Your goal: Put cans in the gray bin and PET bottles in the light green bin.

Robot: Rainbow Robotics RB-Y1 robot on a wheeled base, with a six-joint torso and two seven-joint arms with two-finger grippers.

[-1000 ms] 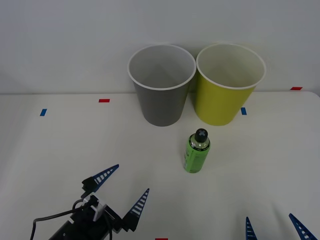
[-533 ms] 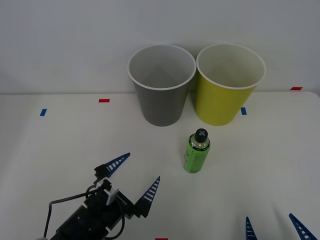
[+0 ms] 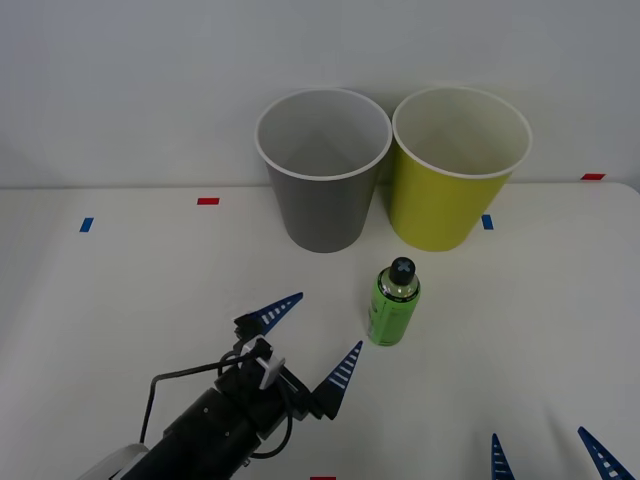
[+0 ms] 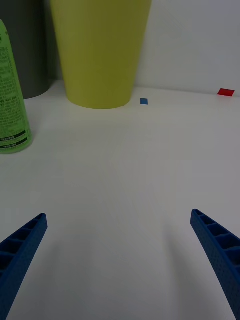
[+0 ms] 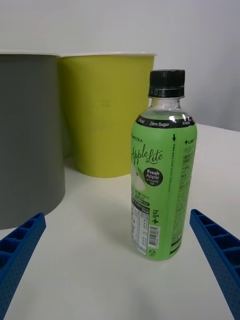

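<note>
The left gripper (image 3: 307, 337) hangs low over the table (image 3: 120, 290), fingers spread wide w/ nothing between them, pointed roughly towards the bottle (image 3: 392, 304). The gap points a bit left of the bottle, so it prob. has to shift right before the fingers can slide in on either side of its label; it's near the bottle but not touching. From the left wrist view the bottle (image 5: 164, 186) stands upright, well right of centre between the two blue fingers (image 5: 20, 250), which looks like the setup for a side grasp.

The bottle stands on the table, just in front of the gap between the two bins, a bit closer to the light green bin (image 3: 455, 190). That one is its target, I'd guess, since it's clear plastic w/ a black screw cap. The gray bin (image 3: 322, 180) stands just beside the green one, at the back of the table.

The right gripper (image 3: 545, 455) is parked at the near edge on the robot's right, also open and empty.

Count: 1 bottle, 2 bins (1 gray, 1 light green), 2 grippers. No cans that I can see on the table.
</note>
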